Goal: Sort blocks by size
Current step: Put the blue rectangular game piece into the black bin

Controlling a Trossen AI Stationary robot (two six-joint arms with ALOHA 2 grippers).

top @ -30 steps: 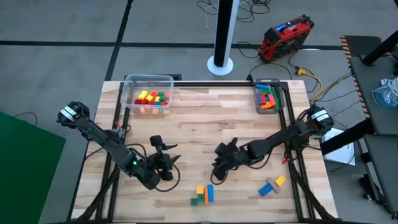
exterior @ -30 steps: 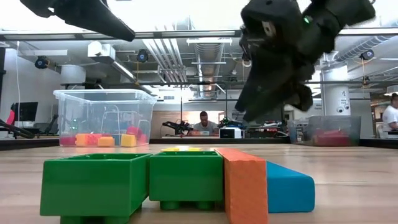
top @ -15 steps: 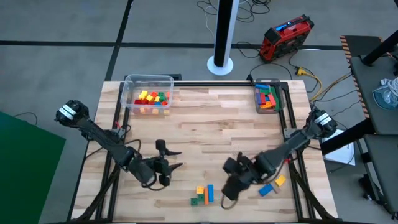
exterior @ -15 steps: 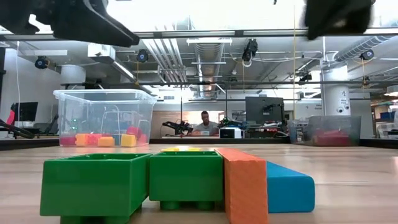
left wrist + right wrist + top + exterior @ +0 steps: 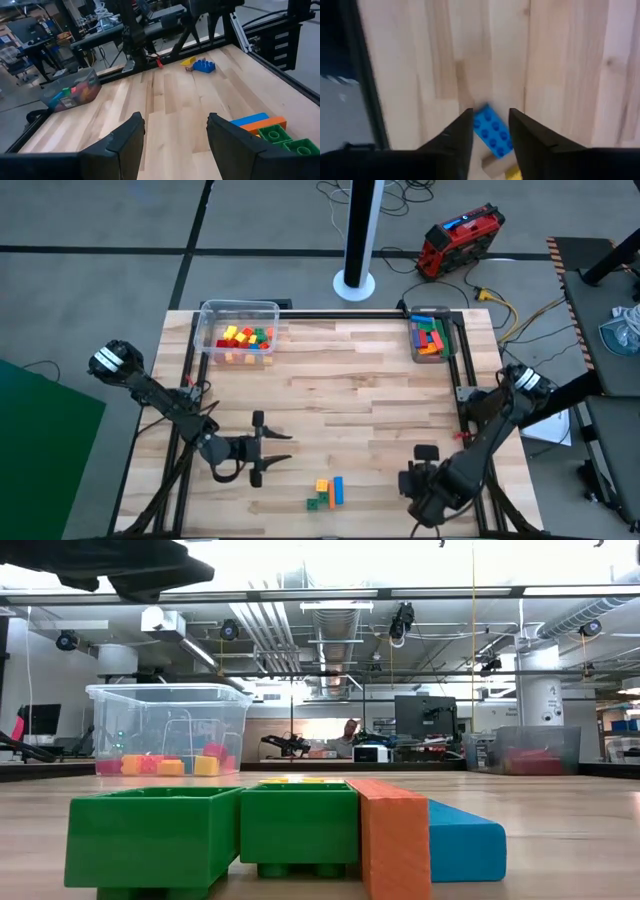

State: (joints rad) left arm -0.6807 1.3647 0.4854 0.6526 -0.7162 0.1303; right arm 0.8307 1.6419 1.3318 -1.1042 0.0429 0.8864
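A cluster of blocks (image 5: 325,492), green, orange and blue, lies near the table's front middle; the low view shows its green blocks (image 5: 210,835), orange bar (image 5: 395,835) and blue bar (image 5: 465,840) close up. My left gripper (image 5: 268,448) hovers open to the cluster's left, holding nothing. My right gripper (image 5: 420,485) is at the front right, pointing down, open. Its fingers stand over a blue block (image 5: 492,131) on the table without touching it. A yellow block (image 5: 512,174) lies beside the blue one.
A clear tub (image 5: 238,330) with small blocks stands at the back left. A smaller container (image 5: 432,338) with longer blocks stands at the back right. Bare wood spreads across the table's middle (image 5: 360,400). Black frame rails run along the table's edges.
My right gripper has swept from the table's middle toward the near right corner and tipped to point down over the blue and yellow blocks. It has left the low view. No block has moved.
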